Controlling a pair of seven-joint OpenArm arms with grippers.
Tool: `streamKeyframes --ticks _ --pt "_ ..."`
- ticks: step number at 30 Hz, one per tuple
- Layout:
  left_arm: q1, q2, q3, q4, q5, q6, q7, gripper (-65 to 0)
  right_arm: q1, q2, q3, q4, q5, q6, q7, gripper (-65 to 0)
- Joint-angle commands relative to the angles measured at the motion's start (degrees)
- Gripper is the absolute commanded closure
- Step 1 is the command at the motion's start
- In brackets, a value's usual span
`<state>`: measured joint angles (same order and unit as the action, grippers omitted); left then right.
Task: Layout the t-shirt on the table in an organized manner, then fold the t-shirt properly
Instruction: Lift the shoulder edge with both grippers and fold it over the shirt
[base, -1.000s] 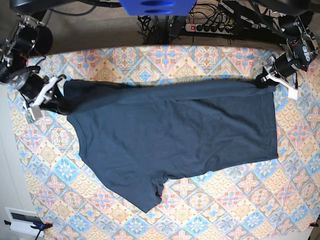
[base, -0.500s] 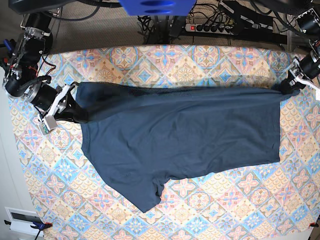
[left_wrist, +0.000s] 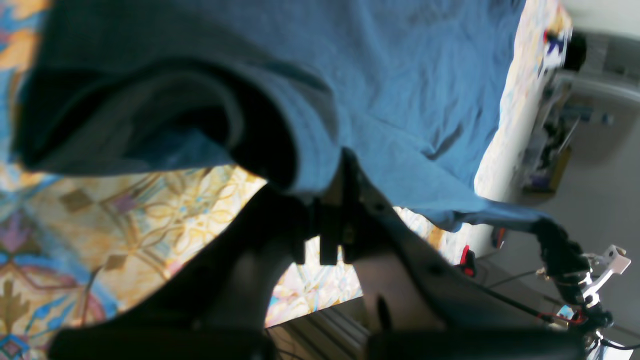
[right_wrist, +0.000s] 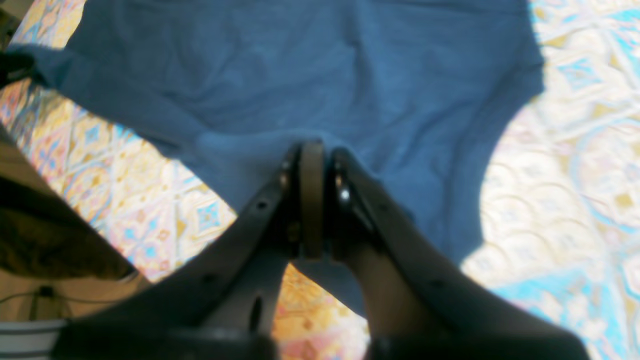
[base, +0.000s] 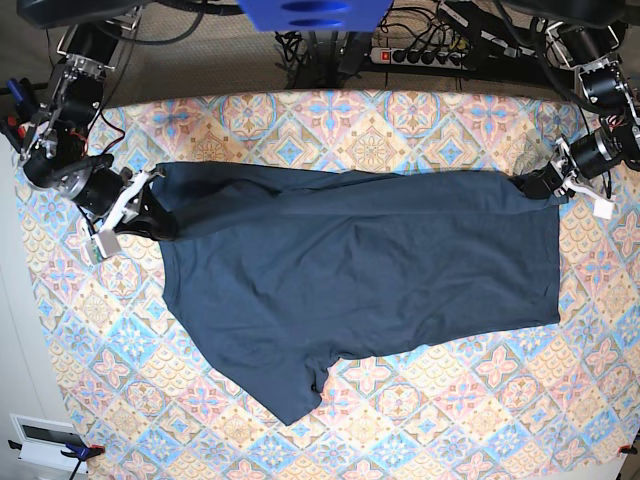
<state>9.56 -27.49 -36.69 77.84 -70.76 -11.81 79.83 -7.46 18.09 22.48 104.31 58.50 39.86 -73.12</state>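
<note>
t-shirt (base: 360, 270) spread on table (base: 450, 420), 2 tools pinching corners

Since a second ago the right gripper (base: 150, 205) has carried its corner of the t-shirt (base: 360, 270) inward along the table (base: 400, 120), away from the power strip (base: 420, 55) side. The left gripper (base: 540, 183) swung outward toward the table's edge, then returned, ending nearer the strip. The stretched far hem now sags slightly between them.

The t-shirt (base: 360, 270) is lying spread across the middle of the table (base: 480, 420), reaching nearly from the left edge to the right edge. One sleeve is pointing toward the near edge. Power strip (base: 420, 55) is sitting by the table's near left corner.
</note>
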Motion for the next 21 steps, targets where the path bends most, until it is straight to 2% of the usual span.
streamKeyframes --ticks 1,7,11,15,21 --pt "-0.5 -1.4 0.2 0.7 -1.2 0.0 -0.5 0.0 0.8 1.0 1.0 1.1 1.2 0.1 1.6 -1.4" --pt "-5.0 -1.2 3.9 0.4 7.9 0.1 -3.7 0.0 4.9 0.9 1.1 1.0 1.1 0.1 1.6 -1.4" --pt "-8.1 0.6 4.0 0.4 12.3 0.1 -3.7 0.0 7.9 -2.4 1.5 -1.2 1.1 0.1 1.6 -1.4" --pt "-9.4 1.2 4.0 0.4 15.8 0.1 -4.1 0.0 9.3 -2.9 1.1 -4.8 0.6 0.1 1.6 -1.4" --pt "-9.4 1.2 4.0 0.4 18.9 0.1 -5.3 0.0 9.0 -3.0 1.0 -5.9 -6.8 0.1 1.6 -1.7"
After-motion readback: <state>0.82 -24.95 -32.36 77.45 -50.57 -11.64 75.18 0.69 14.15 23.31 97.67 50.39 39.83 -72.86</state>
